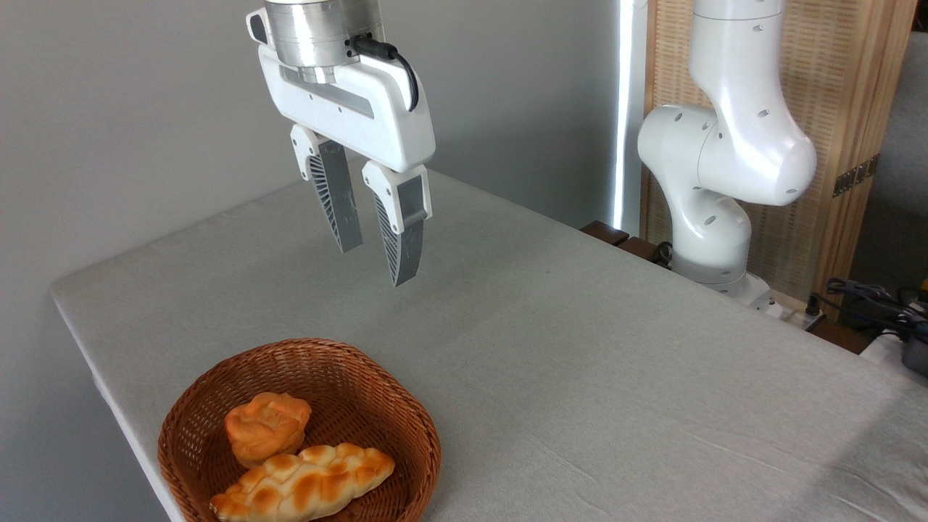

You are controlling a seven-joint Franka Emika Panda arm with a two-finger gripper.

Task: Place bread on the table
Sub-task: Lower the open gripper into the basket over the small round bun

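Wicker basket (406,420) holds the bread (267,426) and a braided loaf (304,484); claw (378,265) spread, empty, above.

The worktop (580,348) lies bare across the centre and right of the frame. At lower left the wicker basket (217,406) walls in the bun (267,428) and the braided loaf (304,486), which touch, so only their tops are open from above. The gripper (377,264) hangs at upper centre with air beneath it. The arm's base (707,239) blocks the right far edge.
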